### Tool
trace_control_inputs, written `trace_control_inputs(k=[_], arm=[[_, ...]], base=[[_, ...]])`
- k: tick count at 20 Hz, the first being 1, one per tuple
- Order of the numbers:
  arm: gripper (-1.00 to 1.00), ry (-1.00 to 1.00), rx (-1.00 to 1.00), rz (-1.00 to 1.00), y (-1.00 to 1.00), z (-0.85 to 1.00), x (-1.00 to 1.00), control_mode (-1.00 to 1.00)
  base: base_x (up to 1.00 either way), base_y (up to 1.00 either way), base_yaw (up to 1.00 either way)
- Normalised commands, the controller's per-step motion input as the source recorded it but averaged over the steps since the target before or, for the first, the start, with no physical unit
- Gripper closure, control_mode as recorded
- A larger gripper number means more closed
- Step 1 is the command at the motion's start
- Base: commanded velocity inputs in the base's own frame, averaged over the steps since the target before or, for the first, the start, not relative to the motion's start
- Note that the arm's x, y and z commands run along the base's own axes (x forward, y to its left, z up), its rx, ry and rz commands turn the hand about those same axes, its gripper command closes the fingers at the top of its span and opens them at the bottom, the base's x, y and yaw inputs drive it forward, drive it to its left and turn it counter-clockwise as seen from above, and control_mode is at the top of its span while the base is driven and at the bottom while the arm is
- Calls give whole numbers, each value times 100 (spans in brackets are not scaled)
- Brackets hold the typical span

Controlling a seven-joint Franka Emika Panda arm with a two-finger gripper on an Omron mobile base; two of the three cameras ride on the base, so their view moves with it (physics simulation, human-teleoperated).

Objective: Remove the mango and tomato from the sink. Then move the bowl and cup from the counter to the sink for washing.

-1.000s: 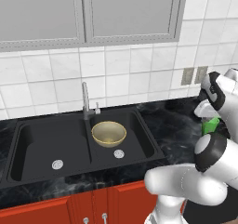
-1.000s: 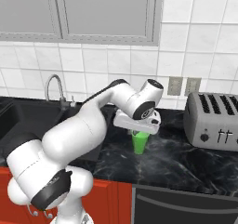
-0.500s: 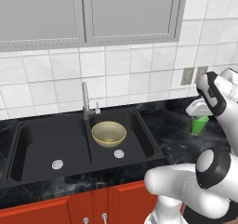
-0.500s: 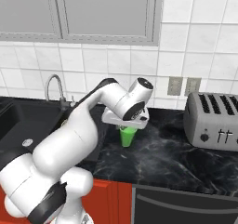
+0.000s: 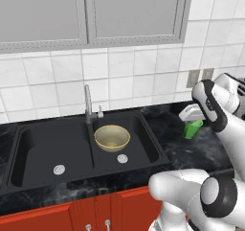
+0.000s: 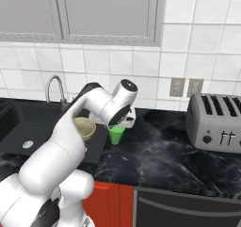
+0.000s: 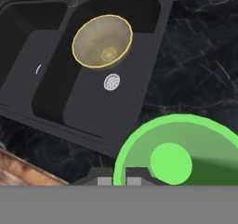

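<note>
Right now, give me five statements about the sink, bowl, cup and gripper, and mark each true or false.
1. The bowl sits in the right basin of the sink. True.
2. The cup is red. False: it is bright green.
3. The gripper is shut on the cup's rim. True.
4. The cup already rests in the left basin. False: it is held over the counter, right of the sink.
5. A mango lies beside the bowl. False: the basin holds the bowl and its drain.
</note>
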Motion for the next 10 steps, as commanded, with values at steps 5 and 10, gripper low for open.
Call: trace_control_inputs(k=[5, 10], arm=[[100, 0, 1, 0, 48, 9, 3, -100], [100, 0, 2, 0, 49, 8, 4, -100]], base=[[0, 0, 0], [0, 0, 0]])
